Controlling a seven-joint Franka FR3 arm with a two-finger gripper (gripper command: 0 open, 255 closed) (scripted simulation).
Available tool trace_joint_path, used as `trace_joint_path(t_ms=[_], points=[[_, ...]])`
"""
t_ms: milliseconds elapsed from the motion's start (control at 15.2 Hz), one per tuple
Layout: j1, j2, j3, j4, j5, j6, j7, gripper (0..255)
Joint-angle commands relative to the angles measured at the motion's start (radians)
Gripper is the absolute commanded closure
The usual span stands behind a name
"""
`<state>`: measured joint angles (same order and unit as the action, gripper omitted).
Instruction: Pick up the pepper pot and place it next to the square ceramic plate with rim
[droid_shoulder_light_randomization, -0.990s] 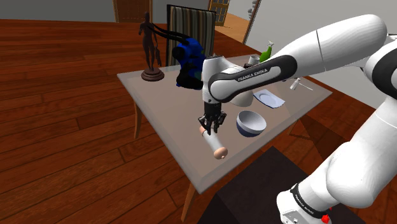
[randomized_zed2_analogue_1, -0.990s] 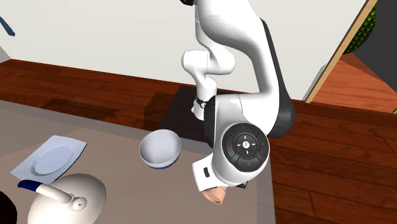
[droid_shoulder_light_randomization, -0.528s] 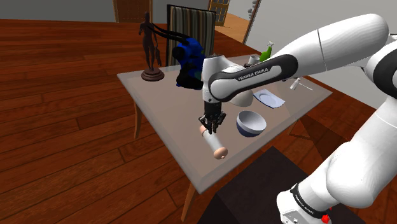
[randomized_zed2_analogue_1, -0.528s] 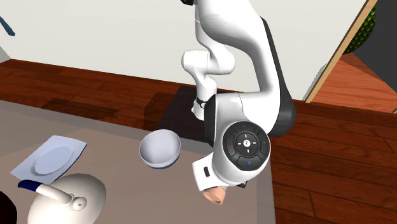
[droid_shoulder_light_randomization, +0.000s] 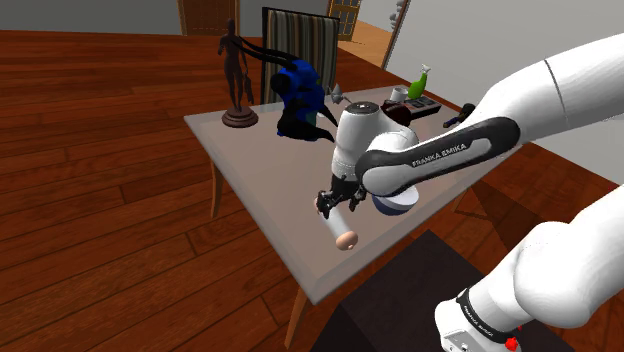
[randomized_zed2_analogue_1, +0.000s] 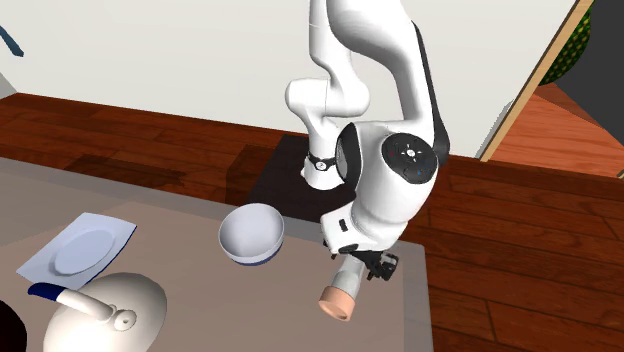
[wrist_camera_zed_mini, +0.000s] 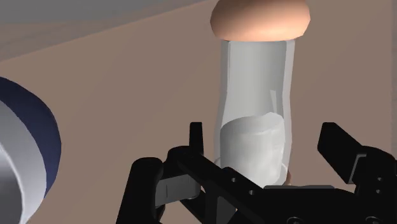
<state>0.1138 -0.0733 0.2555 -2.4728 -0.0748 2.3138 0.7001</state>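
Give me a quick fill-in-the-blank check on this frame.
The bowl is white inside and ___ outside.
Of bowl, plate and teapot, the ___ stands nearest the pepper pot.
The dark figurine stands on the ___.
Missing words: blue; bowl; table.

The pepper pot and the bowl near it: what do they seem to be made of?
Pepper pot: clear glossy body, glass or plastic, since the table shows through it; matt peach cap, perhaps wood, though no grain shows. Bowl: smooth, white inside, dark blue outside, probably glazed ceramic.
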Motion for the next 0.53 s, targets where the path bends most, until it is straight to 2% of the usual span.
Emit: trace_joint_path(t_ms=[0, 462], points=[[0.001, -0.095, 0.039, -0.173, -0.112, 0.241, 0.156, 0], [-0.034, 0.021, 0.043, -0.178, -0.221, 0.352, 0.233, 0]])
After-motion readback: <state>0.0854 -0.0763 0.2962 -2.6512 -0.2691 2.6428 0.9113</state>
